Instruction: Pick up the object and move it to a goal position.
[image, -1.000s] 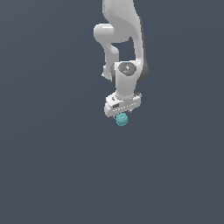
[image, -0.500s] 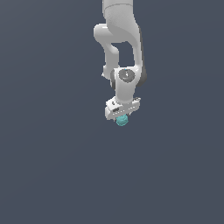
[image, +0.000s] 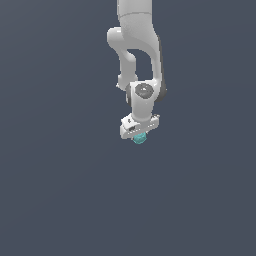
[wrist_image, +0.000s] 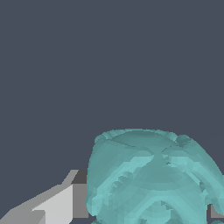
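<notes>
The object (image: 139, 138) is a small teal lumpy ball held just under the white hand of the arm in the exterior view. My gripper (image: 139, 136) is shut on it, with most of the fingers hidden behind the hand and the ball. In the wrist view the object (wrist_image: 151, 177) fills much of the picture, close to the camera, and one grey-white finger (wrist_image: 57, 203) presses against its side. The other finger is almost wholly hidden behind the object. No goal marker shows in either view.
The white arm (image: 137, 55) hangs down from the upper edge of the exterior view. Around it there is only a plain dark grey-blue background, with no other objects in sight.
The arm's wrist and hand have shifted slightly lower in the exterior view, toward the teal object. The gripper has closed on the object.
</notes>
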